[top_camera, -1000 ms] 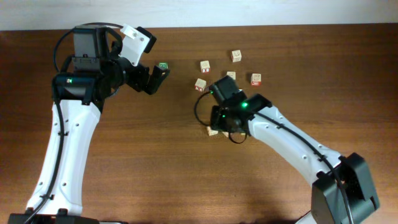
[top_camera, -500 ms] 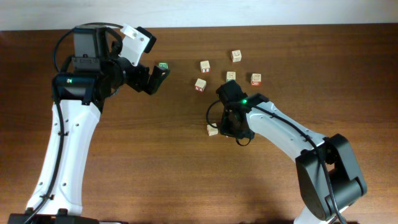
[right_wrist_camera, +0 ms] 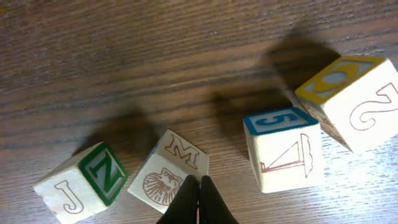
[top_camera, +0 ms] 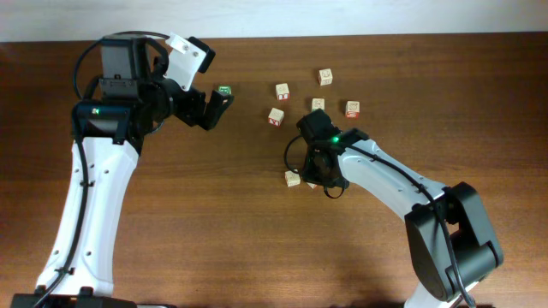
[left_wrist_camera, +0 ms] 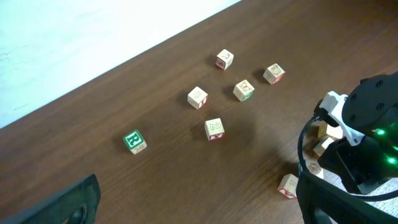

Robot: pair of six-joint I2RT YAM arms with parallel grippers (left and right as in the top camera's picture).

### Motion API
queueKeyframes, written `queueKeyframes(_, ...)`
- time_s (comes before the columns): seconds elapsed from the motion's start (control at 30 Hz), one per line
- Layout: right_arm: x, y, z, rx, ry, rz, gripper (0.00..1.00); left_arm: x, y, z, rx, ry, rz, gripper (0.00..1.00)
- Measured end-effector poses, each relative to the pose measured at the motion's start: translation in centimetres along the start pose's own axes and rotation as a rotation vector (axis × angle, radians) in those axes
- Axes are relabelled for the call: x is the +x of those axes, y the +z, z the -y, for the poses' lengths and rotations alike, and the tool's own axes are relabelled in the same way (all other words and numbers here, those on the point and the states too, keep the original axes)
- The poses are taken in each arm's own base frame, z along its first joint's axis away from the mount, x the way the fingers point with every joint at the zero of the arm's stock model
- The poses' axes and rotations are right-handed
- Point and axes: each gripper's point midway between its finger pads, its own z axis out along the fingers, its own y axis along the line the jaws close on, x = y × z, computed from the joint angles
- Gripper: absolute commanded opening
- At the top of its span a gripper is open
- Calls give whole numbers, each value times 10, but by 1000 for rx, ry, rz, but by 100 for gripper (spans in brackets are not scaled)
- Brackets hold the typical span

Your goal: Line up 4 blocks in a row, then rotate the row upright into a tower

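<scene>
Since a second ago, the right arm point(top_camera: 385, 184) has drawn its elbow in and its wrist has slid slightly over the cluster, while the left arm point(top_camera: 94, 188) has stayed put. The right gripper point(right_wrist_camera: 200, 182) points straight down, pinched closed on nothing, its tips just beside the M block point(right_wrist_camera: 171, 171). In a loose row on the worktop point(right_wrist_camera: 124, 50) we see the N block point(right_wrist_camera: 87, 180), the M block, the 5 block point(right_wrist_camera: 283, 149) and the yellow block point(right_wrist_camera: 348, 99). The left gripper point(top_camera: 212, 106) hangs wide apart at upper left, with a green block point(left_wrist_camera: 134, 140) ahead of it.
</scene>
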Motion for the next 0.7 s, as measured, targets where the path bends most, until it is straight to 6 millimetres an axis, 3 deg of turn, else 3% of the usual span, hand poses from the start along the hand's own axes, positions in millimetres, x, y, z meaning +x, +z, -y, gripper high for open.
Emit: queueKeyframes(0.7,-15,3,-30,-131,-160,54,5,0,0,0,0,0,0,99)
